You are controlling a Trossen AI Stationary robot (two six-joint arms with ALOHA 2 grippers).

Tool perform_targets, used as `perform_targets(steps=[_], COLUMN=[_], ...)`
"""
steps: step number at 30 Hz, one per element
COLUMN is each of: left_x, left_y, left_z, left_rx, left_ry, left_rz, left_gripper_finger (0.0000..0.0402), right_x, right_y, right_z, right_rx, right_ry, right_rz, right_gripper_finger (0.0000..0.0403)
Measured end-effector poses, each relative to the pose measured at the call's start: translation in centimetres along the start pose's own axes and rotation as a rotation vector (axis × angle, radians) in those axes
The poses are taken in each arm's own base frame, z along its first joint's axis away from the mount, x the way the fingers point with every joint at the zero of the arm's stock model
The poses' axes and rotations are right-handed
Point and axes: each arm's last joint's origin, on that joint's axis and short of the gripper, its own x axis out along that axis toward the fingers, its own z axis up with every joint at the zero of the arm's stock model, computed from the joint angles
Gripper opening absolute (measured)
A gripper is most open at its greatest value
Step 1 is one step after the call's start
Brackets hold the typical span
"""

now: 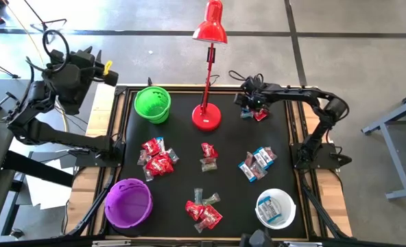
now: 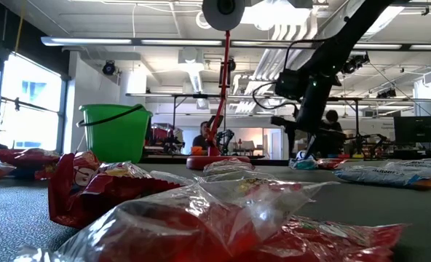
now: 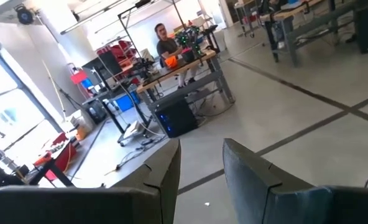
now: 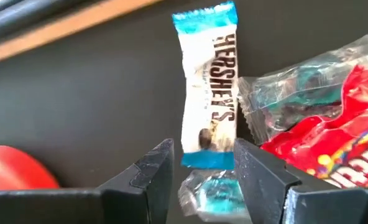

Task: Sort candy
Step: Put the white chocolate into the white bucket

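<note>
Wrapped candy lies in small heaps on the black table: red ones [image 1: 156, 156], a mixed heap [image 1: 208, 156], blue-and-white ones [image 1: 258, 163] and a near heap [image 1: 204, 209]. My right gripper [image 1: 251, 104] is open and low over a small heap [image 1: 260, 114] near the far right corner. In the right wrist view, the right gripper [image 4: 202, 171] has its fingers on either side of the near end of a blue-and-white candy [image 4: 209, 93] lying flat. Beside this candy lie a red one [image 4: 333, 143] and a clear one [image 4: 296, 87]. My left gripper [image 3: 202, 174] is open, raised off the table's far left.
A red desk lamp [image 1: 206, 116] stands on the table just left of my right gripper; its base [image 4: 10, 168] shows in the right wrist view. A green bowl [image 1: 136, 104] sits far left, a purple bowl [image 1: 107, 202] near left, and a white bowl [image 1: 258, 206] with blue-and-white candy near right.
</note>
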Motion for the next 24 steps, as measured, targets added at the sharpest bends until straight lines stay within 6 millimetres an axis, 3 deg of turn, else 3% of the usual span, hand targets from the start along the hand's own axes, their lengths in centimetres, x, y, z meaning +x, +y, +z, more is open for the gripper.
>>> perform_targets(steps=[6,13,24], left_x=[-0.1,-0.2,-0.2], left_y=[0.7,1.0,1.0], left_z=[-0.2,-0.3,-0.3], left_rx=[-0.018,-0.026,-0.026], left_ry=[-0.002,-0.004,-0.004], left_rz=[0.007,0.007,0.008], left_gripper_finger=[0.0106,0.0106,0.0106], right_x=[1.5,1.8,1.8], right_y=[-0.2,-0.2,-0.3], right_z=[0.6,0.9,0.8], right_rx=[0.015,0.027,0.001], right_ry=[0.009,0.008,0.022], right_rz=[-0.003,0.017,0.009], right_gripper_finger=[0.0161,0.0156,0.0052])
